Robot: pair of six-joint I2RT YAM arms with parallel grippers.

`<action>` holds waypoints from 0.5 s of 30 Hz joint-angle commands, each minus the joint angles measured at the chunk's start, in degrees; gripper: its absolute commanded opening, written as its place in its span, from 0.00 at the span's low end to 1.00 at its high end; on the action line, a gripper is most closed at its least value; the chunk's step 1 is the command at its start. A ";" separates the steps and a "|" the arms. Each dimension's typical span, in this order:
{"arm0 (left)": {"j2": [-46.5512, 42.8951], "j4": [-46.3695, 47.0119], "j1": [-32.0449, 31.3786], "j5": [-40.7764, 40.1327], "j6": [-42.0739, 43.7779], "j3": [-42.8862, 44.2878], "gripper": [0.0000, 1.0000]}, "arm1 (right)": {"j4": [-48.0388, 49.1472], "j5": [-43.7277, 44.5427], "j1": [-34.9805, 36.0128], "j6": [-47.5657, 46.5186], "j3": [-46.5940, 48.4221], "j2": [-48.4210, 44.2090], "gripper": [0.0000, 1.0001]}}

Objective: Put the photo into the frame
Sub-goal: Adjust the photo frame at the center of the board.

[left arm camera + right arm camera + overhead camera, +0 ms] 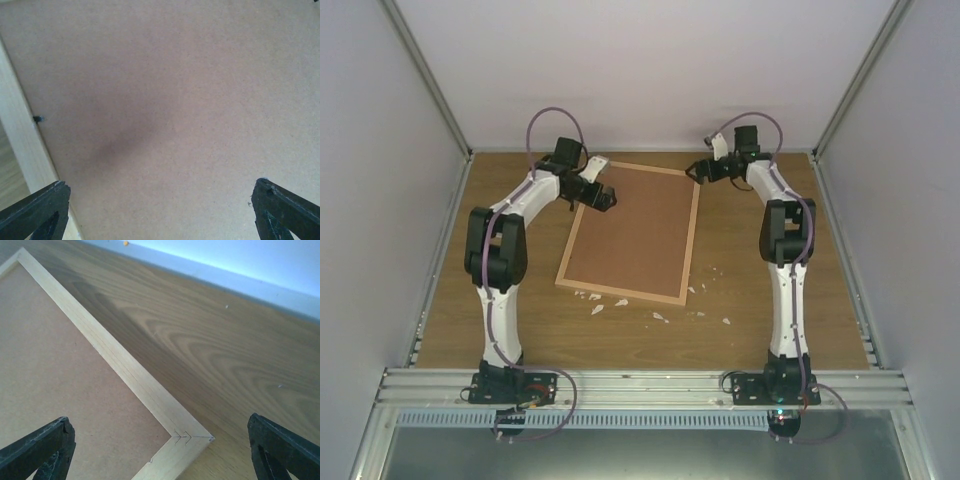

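The wood-grain tabletop, between pale grey walls, carries the frame at its middle, back up, a brown board filling it and white scraps by its near rail. The left tool is spread over the board. The right tool is spread above the frame's far right corner.

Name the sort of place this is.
Likely a robot lab cell: white walls box in a wooden table, the left arm and right arm are bolted to a metal rail, and a frame lies between them.
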 commanded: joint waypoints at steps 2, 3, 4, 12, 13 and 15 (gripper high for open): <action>-4.94 5.42 4.48 1.55 -3.66 -4.13 0.99 | 3.74 -2.19 0.68 3.17 2.96 3.99 0.96; -5.50 5.77 5.78 2.16 -3.97 -4.91 0.99 | 4.07 -2.35 0.70 3.51 3.41 4.56 0.96; -5.53 5.70 7.09 2.71 -4.13 -5.25 0.99 | 4.43 -2.87 0.75 3.85 3.75 5.18 0.96; -2.02 4.53 15.01 6.86 -5.45 -4.79 0.99 | 0.10 -6.80 4.30 0.35 4.35 8.34 0.88; -1.20 4.32 15.38 6.79 -5.32 -4.45 0.99 | -0.18 -6.91 4.61 0.08 3.68 7.96 0.87; -0.01 3.80 15.84 8.14 -4.75 -4.30 0.99 | -0.47 -7.25 5.12 -0.93 1.89 7.11 0.86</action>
